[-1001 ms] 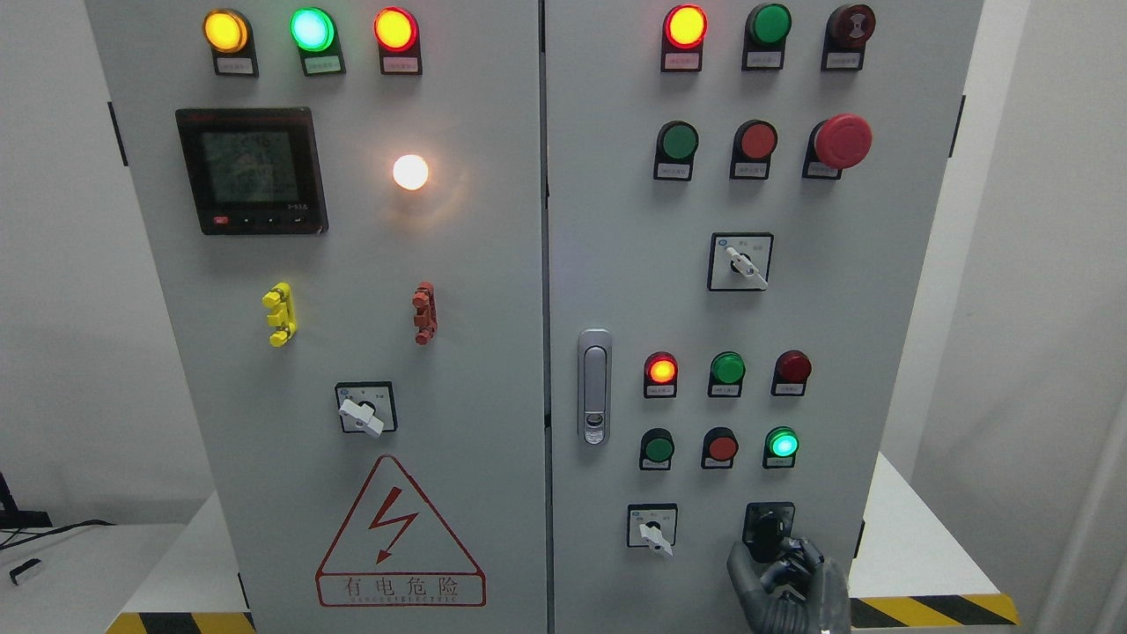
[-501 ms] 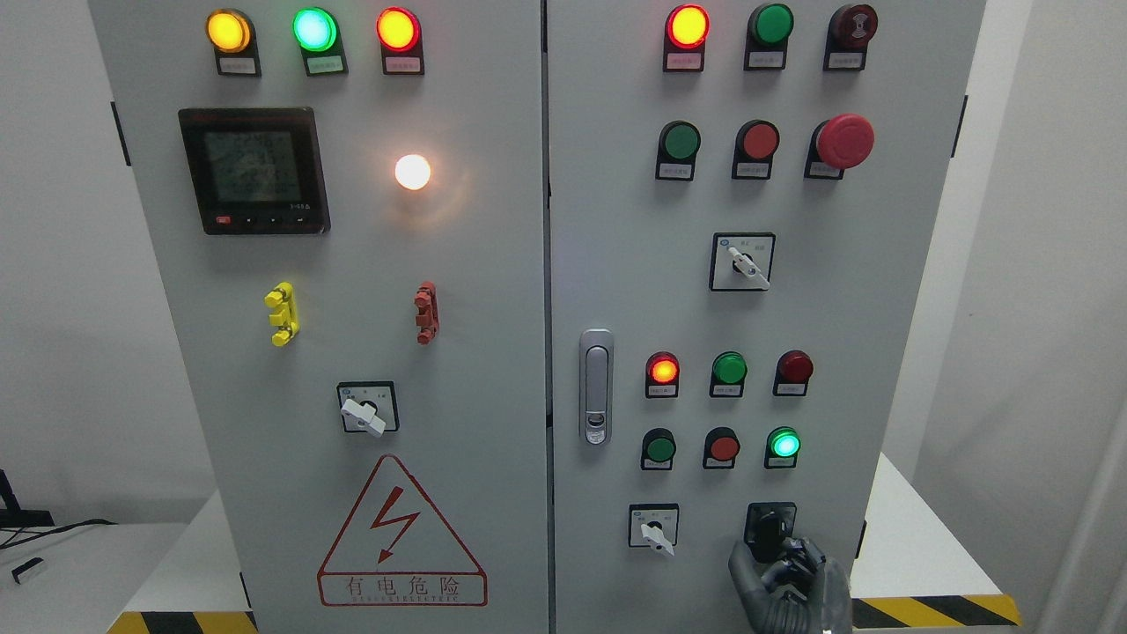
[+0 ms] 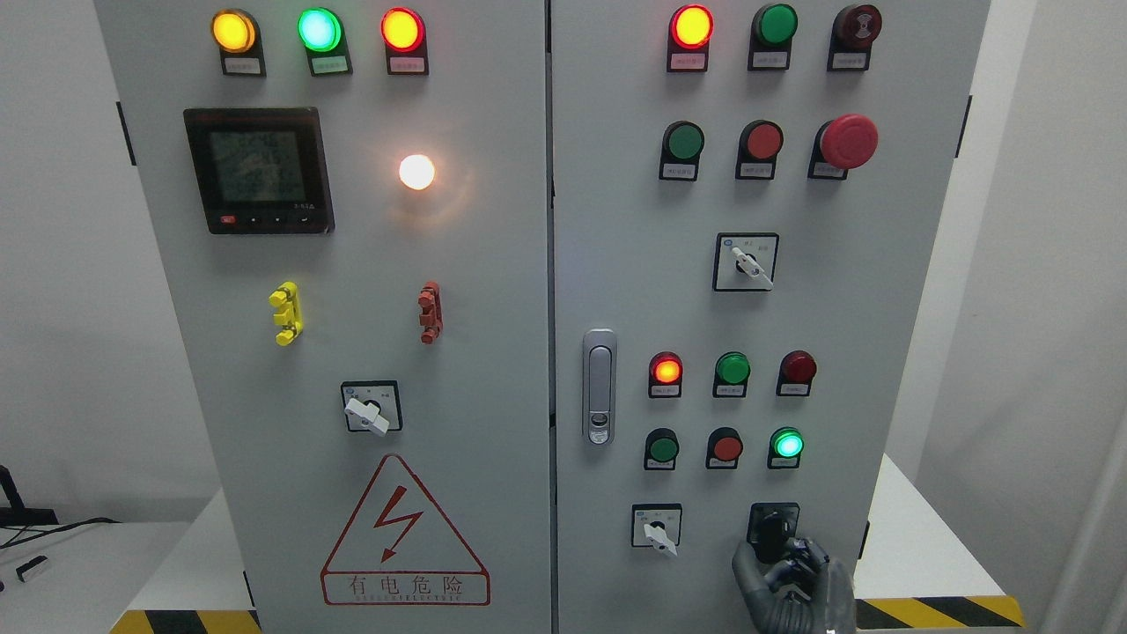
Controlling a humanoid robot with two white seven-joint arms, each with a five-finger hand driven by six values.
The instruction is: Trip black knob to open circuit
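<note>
The black knob sits on its black square plate at the lower right of the right cabinet door, pointing straight up and down. My right hand, dark grey, rises from the bottom edge just under the knob. Its thumb stands spread out to the left, apart from the knob. Its fingers are half curled against the knob's lower right end. The hand cups the knob's lower tip. The left arm is not in view.
A white selector switch sits left of the knob. Above are a lit green lamp, red and green buttons and a lit red lamp. The door latch is left of these. Hazard-striped tape edges the white platform.
The whole panel has drifted a few pixels to the right in the picture. My right hand stays under the knob, which still points the same way.
</note>
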